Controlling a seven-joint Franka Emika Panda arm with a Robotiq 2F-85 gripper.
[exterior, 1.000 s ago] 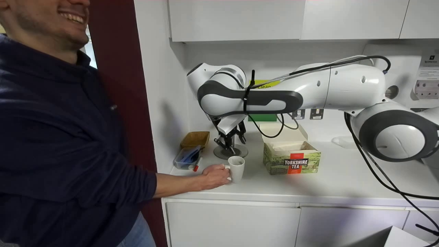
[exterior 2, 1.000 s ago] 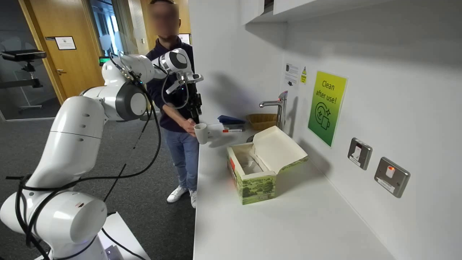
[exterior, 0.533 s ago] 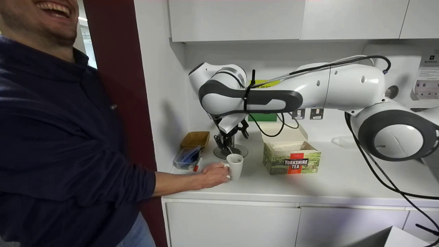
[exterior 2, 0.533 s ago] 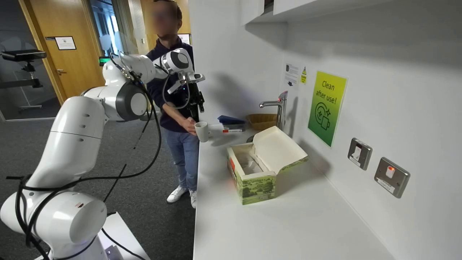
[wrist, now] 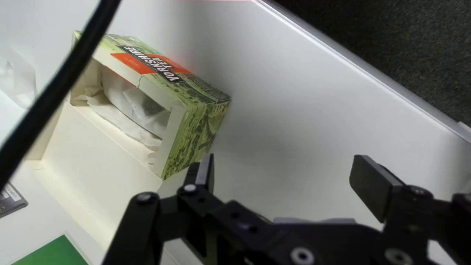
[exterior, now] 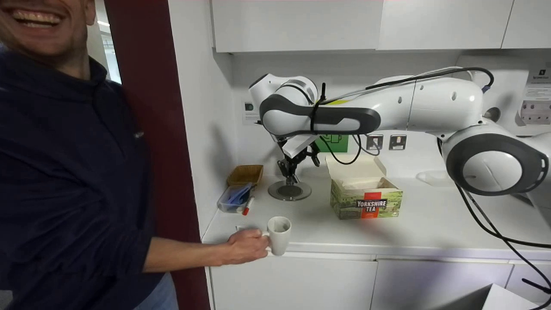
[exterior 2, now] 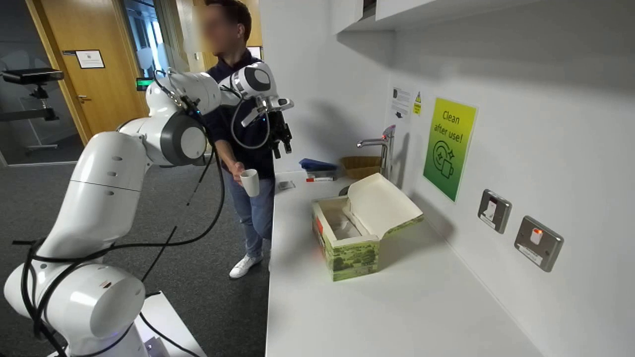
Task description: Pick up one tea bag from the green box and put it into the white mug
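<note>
Wrist view: the gripper (wrist: 283, 169) stands with its jaws spread wide and nothing between them; past them sits the green box (wrist: 200, 106), lid (wrist: 97, 154) thrown back, white paper (wrist: 119, 123) crumpled inside, and what may be a tea bag (wrist: 149, 106). If a bag must come from there, that loose paper could be pinched up with it, and the black cable (wrist: 55, 79) might hook the lid and drag the box. Over in an exterior view, a man's hand (exterior: 249, 247) holds the white mug (exterior: 280, 241) at the front edge of the counter (exterior: 430, 232), well apart from the gripper; a greyish shape (exterior: 279, 224) shows inside it, but from here I can't tell if it's a tea bag. A bag released with things placed so would land wide, since the mug isn't beneath. In an exterior view, the mug looks held past the edge above the carpet (exterior 2: 223, 317), slightly tilted, so a loose grip could mean a smash. A small flat grey thing (exterior 2: 285, 185) lies on the counter; should that be the tea bag, it's outside the mug, and so thin that the gripper could skate over it.
</note>
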